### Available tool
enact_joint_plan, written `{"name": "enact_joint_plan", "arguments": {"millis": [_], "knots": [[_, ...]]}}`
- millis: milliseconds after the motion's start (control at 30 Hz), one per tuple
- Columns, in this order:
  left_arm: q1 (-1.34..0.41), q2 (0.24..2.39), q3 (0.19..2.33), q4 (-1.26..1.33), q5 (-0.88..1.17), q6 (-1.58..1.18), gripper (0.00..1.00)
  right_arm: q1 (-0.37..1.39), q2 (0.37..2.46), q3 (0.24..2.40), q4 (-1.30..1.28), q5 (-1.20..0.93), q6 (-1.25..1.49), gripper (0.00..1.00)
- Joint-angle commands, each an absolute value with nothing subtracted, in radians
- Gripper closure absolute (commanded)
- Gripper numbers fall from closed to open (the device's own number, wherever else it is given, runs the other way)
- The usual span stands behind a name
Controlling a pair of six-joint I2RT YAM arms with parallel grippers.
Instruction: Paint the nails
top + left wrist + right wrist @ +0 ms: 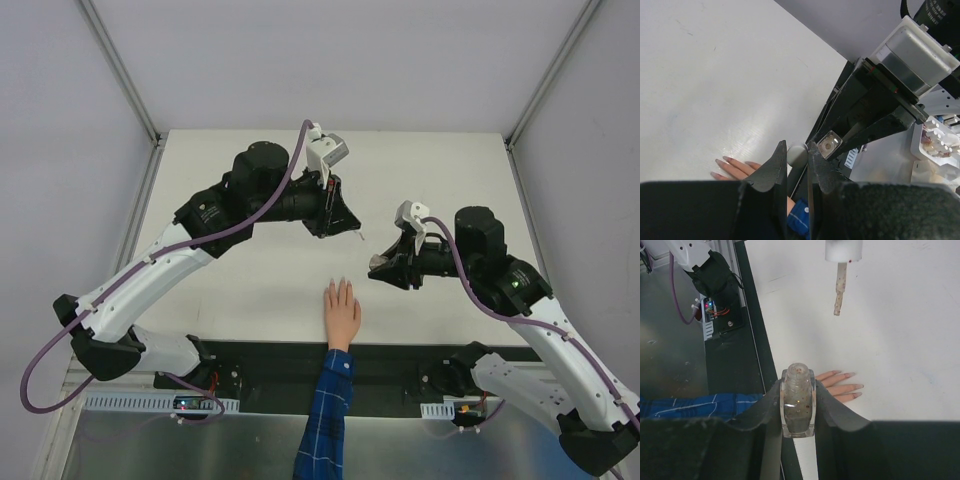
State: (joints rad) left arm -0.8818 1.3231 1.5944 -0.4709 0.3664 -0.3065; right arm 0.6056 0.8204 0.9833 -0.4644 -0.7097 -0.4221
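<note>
Sleeve (330, 410) in blue plaid crosses the dark strip (270, 362) at the near edge of the table (250, 290); out of it comes the flesh-coloured mannequin hand (342, 312), lying flat on the white surface with its fingers pointing away from that edge; the nails (859, 386) sit at the fingertips, long and pale, resting on the table. Just beyond the hand and to its right hangs the right gripper (798, 386); its jaws are clamped on the polish bottle (798, 412), a small clear bottle with speckled contents, its neck uncapped. Farther out and to the left, the left gripper (797, 150) is held above the table; its jaws are closed on the white brush cap (843, 249); the brush (839, 290) sticks out of the cap, speckled with polish, in the air between the two grippers; it is well apart from the nails and clear of the bottle's neck.
</note>
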Motion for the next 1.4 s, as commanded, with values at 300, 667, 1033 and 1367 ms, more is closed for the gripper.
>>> {"name": "enact_joint_plan", "arguments": {"millis": [300,667,1033,1367], "knots": [[-0.874,1.342,1.595,-0.377,0.514,-0.382,1.0,0.614,0.813,1.005,-0.396,-0.683,-0.433,1.0],[-0.891,1.347,1.574,-0.356,0.537,-0.388,1.0,0.617,0.808,1.005,-0.393,-0.669,-0.426,1.0],[-0.899,1.358,1.562,-0.351,0.522,-0.385,1.0,0.621,0.792,1.002,-0.388,-0.658,-0.428,1.0],[-0.9,1.362,1.562,-0.348,0.529,-0.388,1.0,0.623,0.795,1.0,-0.388,-0.657,-0.428,1.0]]}}
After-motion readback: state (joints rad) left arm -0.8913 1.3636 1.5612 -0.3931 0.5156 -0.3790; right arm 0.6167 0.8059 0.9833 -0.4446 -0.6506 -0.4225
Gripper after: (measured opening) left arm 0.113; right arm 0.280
